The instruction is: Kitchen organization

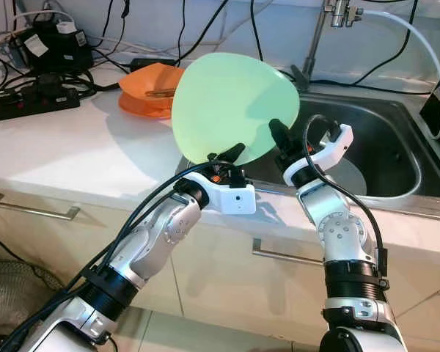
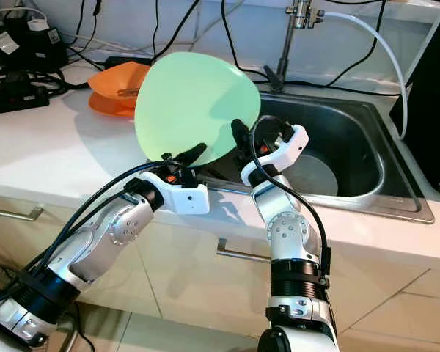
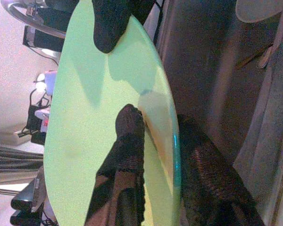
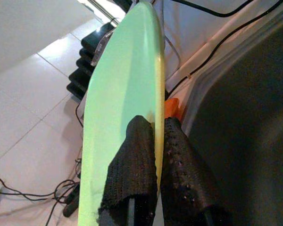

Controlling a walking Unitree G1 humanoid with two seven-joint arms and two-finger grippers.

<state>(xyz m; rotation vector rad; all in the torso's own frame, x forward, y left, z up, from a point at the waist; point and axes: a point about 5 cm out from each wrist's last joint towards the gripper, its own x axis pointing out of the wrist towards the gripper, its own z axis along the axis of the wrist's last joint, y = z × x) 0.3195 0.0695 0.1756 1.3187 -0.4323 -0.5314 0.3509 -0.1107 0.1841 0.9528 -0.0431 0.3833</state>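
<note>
I have the green plate (image 1: pixel 231 106) held up on edge above the front lip of the counter (image 1: pixel 73 158), its face tilted toward the head camera and its lower rim between the fingers of both grippers at once. The left gripper (image 1: pixel 224 158) is open around the bottom of the rim from the counter side, one finger on each face as the left wrist view shows; the right gripper (image 1: pixel 282 143) is clenched on the rim just beside it, on the sink side, with its fingers (image 4: pixel 132 165) pinching the edge in the right wrist view. So the plate stands nearly upright, its broad face running left to right between the two grippers, and the sink (image 1: pixel 396 158) lies directly to its right, on the right arm's side. That makes the right arm the nearer one for a move toward the basin, I judge, while the left is nearer the orange dishes (image 1: pixel 150 92) stacked behind on the counter. The faucet (image 1: pixel 326 37) rises behind the sink and cables crowd the back wall, so the open room is forward and low
</note>
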